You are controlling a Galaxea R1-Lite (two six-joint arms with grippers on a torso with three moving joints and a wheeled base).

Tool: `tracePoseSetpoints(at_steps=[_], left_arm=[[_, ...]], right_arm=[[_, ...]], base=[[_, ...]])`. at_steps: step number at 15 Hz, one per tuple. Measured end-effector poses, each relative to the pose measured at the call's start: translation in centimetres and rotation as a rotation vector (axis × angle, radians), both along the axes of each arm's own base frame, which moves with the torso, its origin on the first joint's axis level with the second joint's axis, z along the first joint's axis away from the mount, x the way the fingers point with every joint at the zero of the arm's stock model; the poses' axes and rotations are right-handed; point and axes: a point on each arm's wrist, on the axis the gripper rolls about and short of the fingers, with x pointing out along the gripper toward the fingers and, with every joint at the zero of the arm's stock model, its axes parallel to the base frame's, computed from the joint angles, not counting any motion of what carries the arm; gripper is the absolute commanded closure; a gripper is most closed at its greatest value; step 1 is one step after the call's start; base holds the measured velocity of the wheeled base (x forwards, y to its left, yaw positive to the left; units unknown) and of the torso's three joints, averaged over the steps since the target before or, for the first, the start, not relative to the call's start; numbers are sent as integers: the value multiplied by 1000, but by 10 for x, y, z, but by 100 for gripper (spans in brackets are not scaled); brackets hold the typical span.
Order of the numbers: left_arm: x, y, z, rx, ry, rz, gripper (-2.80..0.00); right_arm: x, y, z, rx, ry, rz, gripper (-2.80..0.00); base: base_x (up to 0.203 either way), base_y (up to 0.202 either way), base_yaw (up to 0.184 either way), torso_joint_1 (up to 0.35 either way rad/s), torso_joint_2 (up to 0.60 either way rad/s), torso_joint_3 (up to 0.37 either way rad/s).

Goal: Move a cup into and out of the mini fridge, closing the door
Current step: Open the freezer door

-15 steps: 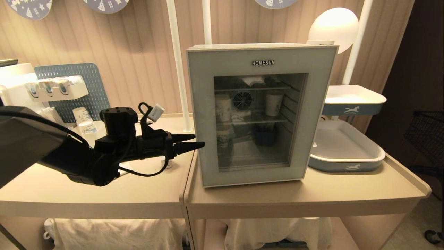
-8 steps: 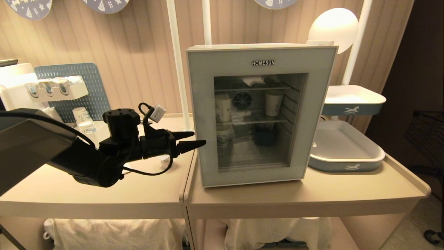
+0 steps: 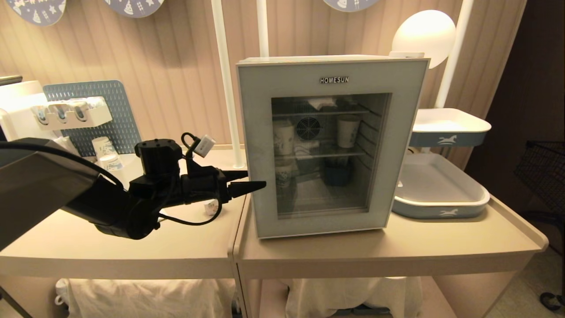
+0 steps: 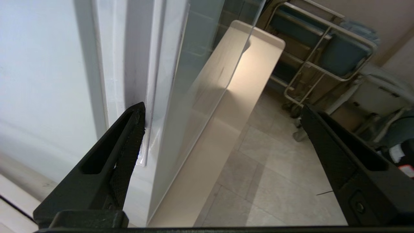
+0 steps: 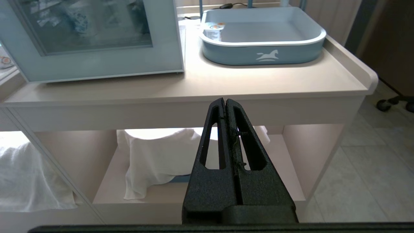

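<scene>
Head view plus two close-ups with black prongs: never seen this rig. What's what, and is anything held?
It is a two-armed robot filmed by three cameras: one on its head, one on each wrist. The black prongs are its jaws. The left gripper is open at the left edge of the mini fridge, one finger at the seam beside the closed door. The right gripper is shut, empty, parked in front of the table. A small cup stands under the left arm. Nothing is held.

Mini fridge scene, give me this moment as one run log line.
left gripper: open, jaws straddling door edge | mini fridge: door shut | cup: on table under left arm | right gripper: shut, parked low
</scene>
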Motion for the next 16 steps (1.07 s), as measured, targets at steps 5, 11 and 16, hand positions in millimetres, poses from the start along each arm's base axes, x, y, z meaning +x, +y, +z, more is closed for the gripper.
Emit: tracePoseSetpoints(at_steps=[5,11,16], left_arm=[[-3,-5,3,-10,4,-28,-280],[-22,-6,5,-13,31,-89,-280],[-48,-12,8,-8,47,-129,-280]], right_arm=[[0,0,0,0,0,0,0],[0,0,0,0,-2,2,0],[0,0,0,-1,-2,1,0]], base=[[0,0,0,0,0,0],[0,0,0,0,0,0],[0,0,0,0,0,0]])
